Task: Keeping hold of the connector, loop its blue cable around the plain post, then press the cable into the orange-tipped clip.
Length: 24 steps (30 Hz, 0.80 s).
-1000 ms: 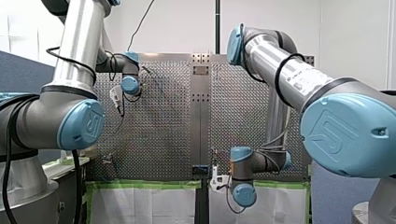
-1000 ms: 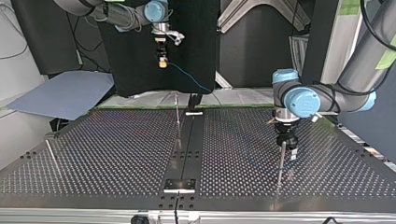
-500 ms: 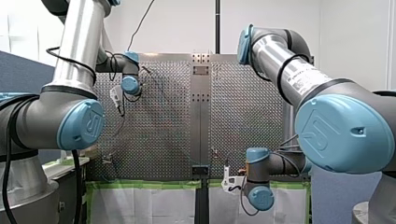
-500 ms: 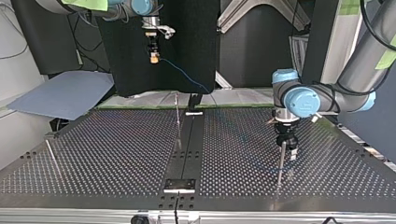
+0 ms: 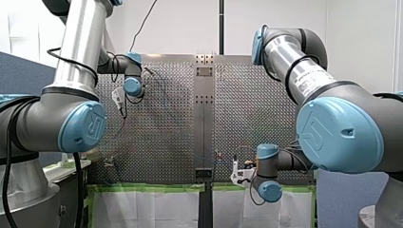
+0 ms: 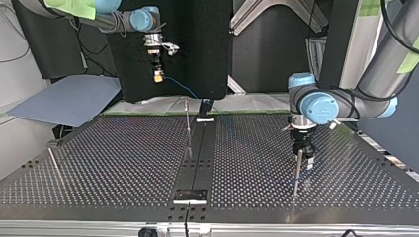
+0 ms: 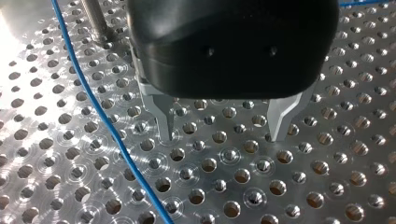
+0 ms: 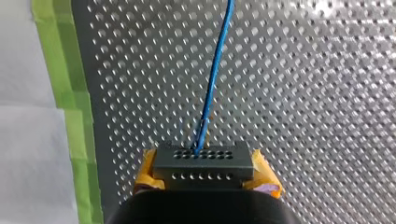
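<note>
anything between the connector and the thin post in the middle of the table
Nothing visible does. The connector, shut in my right gripper's jaws, hangs in the air by the table's far edge in the top view; only its own blue cable trails toward the thin post.

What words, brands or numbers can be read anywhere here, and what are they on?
No text reads clearly.
Blue joint cap on my left arm: a raised logo, letters unreadable.
Blue joint cap on my right arm: the same kind of logo, unreadable.
Silver tube of my right arm: small dark print, too blurred to read.
Connector: rows of holes only, no label.
</note>
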Available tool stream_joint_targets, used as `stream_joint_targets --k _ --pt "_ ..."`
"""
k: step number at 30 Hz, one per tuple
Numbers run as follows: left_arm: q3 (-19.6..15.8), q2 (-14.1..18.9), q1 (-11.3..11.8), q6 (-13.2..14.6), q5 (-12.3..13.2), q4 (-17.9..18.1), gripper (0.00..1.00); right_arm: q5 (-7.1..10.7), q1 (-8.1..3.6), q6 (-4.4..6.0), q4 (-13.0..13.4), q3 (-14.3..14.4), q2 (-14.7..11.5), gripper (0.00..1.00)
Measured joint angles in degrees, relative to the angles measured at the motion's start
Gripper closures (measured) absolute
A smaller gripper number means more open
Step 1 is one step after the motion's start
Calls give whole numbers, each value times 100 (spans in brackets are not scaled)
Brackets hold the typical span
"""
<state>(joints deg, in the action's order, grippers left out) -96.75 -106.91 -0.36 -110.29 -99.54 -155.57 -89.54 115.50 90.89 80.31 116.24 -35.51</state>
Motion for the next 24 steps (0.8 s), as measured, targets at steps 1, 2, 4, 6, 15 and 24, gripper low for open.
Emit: stream_joint_targets --k 1,2,4,6,15,24 --pt "0 -1 0 0 0 -1 0 42 -3 0 -51 -16 1 100" --pt "0 -1 -1 0 0 -3 0 85 -7 1 -103 -34 1 100" --pt "0 0 -2 0 1 -9 0 137 -8 3 -163 -66 2 100" --pt "0 0 -6 -2 2 -17 0 192 -7 -7 -236 -104 3 100" --pt "0 0 -90 -317 133 -50 0 286 27 -86 -384 -164 4 100" --pt "-23 9 -200 -831 299 -254 0 295 44 -152 -424 -166 4 100"
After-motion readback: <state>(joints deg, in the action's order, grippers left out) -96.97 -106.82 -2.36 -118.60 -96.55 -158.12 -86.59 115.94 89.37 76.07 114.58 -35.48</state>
